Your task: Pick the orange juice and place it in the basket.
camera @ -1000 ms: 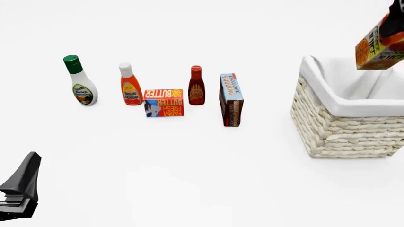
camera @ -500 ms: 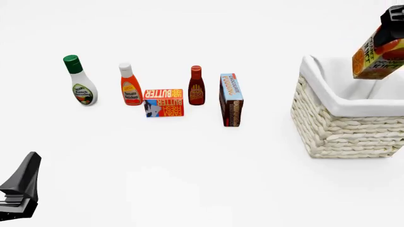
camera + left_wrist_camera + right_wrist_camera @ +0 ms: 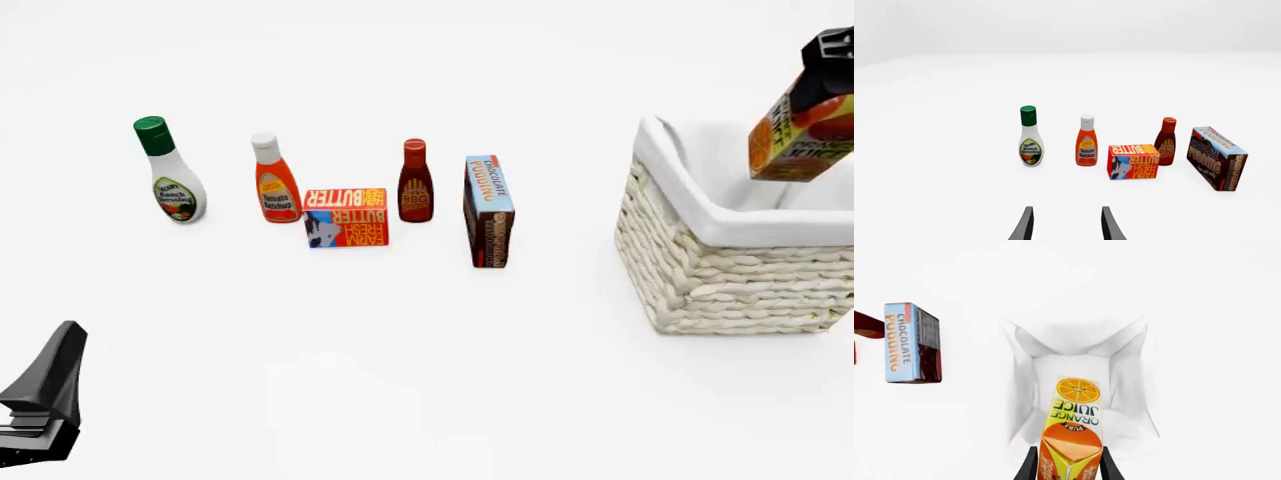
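right gripper (image 3: 1068,466): closed on the orange juice carton (image 3: 801,125), a black finger on each side of its gable top; in the front view only a dark bit of the gripper shows at the right edge, above the carton.
orange juice carton: held in the air, tilted, above the open basket (image 3: 727,270) near the right edge of the table; its lower end hangs over the cloth-lined hollow. from the right wrist view the carton (image 3: 1072,430) points down into the white lining, orange-slice picture toward the basket floor. whether it touches the lining cannot be told.
basket: cream woven walls, white cloth folded over the rim (image 3: 1021,345), standing on the table at the right side.
left gripper (image 3: 1065,225): fingers apart with nothing between them, low over the near left part of the table; in the front view it shows as a dark shape at the near left corner (image 3: 43,395).
pudding box (image 3: 489,210): standing on a narrow side, mid-table, between the bottles and the basket, well apart from the basket.
butter box (image 3: 346,217): standing on edge, just in front of the gap between two bottles.
barbecue sauce bottle (image 3: 415,181): upright, just beside the butter box, near the pudding box.
ketchup bottle (image 3: 275,179): upright, just left of the butter box.
ranch dressing bottle (image 3: 171,172): upright, green cap, farthest toward the left edge of the row.
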Available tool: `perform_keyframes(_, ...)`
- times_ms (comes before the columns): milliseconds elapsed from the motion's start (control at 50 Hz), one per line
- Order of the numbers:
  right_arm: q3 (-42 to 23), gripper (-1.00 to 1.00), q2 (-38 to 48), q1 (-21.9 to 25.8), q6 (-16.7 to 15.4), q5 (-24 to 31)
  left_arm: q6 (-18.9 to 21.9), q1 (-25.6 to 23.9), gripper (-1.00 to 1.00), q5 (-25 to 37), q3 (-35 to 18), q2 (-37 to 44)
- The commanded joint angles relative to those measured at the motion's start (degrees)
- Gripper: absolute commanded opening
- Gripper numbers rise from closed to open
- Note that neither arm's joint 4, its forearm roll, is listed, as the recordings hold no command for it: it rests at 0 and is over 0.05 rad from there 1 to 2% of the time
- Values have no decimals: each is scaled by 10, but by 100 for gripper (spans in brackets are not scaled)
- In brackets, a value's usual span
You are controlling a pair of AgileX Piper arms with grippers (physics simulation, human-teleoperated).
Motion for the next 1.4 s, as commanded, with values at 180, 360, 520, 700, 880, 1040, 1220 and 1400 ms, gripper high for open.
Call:
perform_keyframes(180, -16, -100, 38, 2, 18, 0, 0, 0, 100, 0, 0, 0)
perform_keyframes(360, -19, -100, 56, -5, 5, 0, 0, 0, 100, 0, 0, 0)
perform_keyframes(520, -22, -100, 66, -6, 13, 0, 0, 0, 100, 0, 0, 0)
perform_keyframes(700, -35, -100, 83, -5, 16, 0, 0, 0, 100, 0, 0, 0)
perform_keyframes(880, -38, -100, 97, 0, 21, 0, 0, 0, 100, 0, 0, 0)
perform_keyframes(1040, -43, -100, 105, 1, 26, 0, 0, 0, 100, 0, 0, 0)
perform_keyframes(1220, -49, -100, 114, -4, 30, 0, 0, 0, 100, 0, 0, 0)
perform_keyframes(1400, -53, -100, 125, -2, 33, 0, 0, 0, 100, 0, 0, 0)
